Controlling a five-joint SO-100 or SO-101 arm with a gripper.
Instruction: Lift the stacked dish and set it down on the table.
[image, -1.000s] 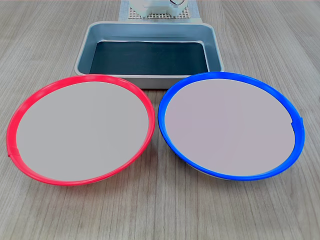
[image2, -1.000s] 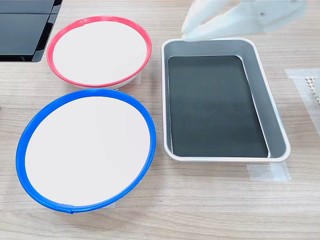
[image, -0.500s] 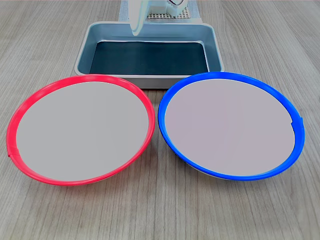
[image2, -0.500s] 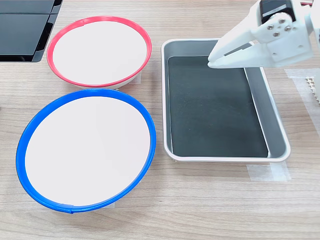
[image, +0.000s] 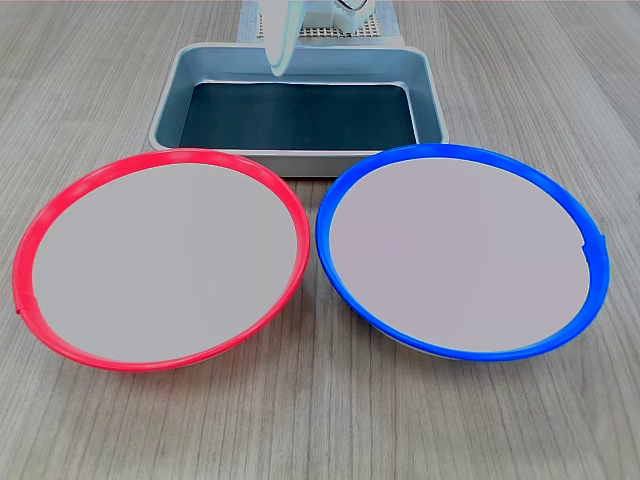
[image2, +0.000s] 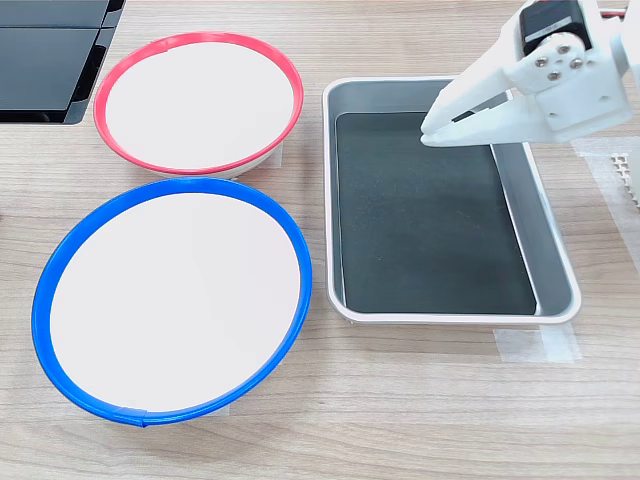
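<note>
Nearest the camera in the first exterior view, the blue-rimmed dish (image: 461, 250) sits flat on the table (image: 330, 420), right of the red-rimmed dish (image: 160, 258), rims just apart. Behind both lies the grey metal tray (image: 297, 98). In the second exterior view the white gripper (image2: 432, 128) hangs over the tray's dark liner, jaws nearly together with only a thin slit, holding nothing.

Wood-grain table (image2: 400, 400) under blue-rimmed dish (image2: 170, 300), red-rimmed dish (image2: 198, 100), metal tray (image2: 555, 260).
</note>
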